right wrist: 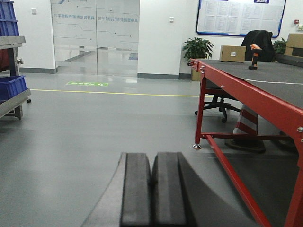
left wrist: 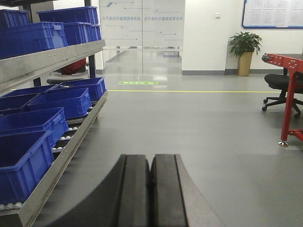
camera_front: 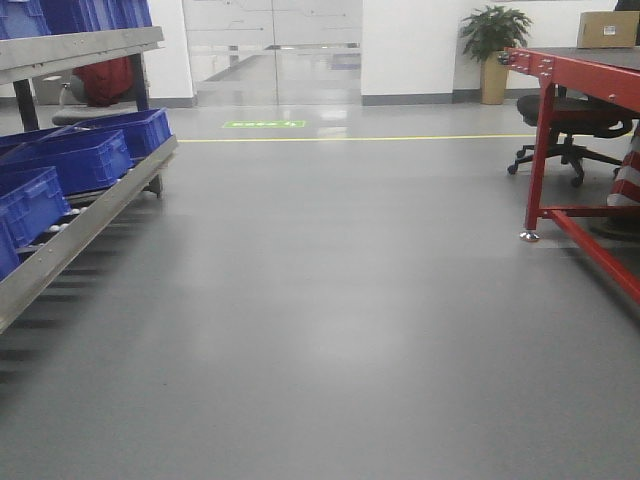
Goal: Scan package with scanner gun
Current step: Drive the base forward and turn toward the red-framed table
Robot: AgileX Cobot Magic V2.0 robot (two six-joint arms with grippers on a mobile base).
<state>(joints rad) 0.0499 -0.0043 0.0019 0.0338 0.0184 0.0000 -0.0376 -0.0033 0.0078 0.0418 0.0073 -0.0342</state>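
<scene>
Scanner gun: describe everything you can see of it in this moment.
The scanner gun appears only in the right wrist view, small and far off. It is pistol-shaped, orange and black, and looks like plastic. It stands upright on its base on the dark top of the red-framed table, toward the far end. Only the tabletop touches it, and nothing holds it. Finer details are too small to tell.
</scene>
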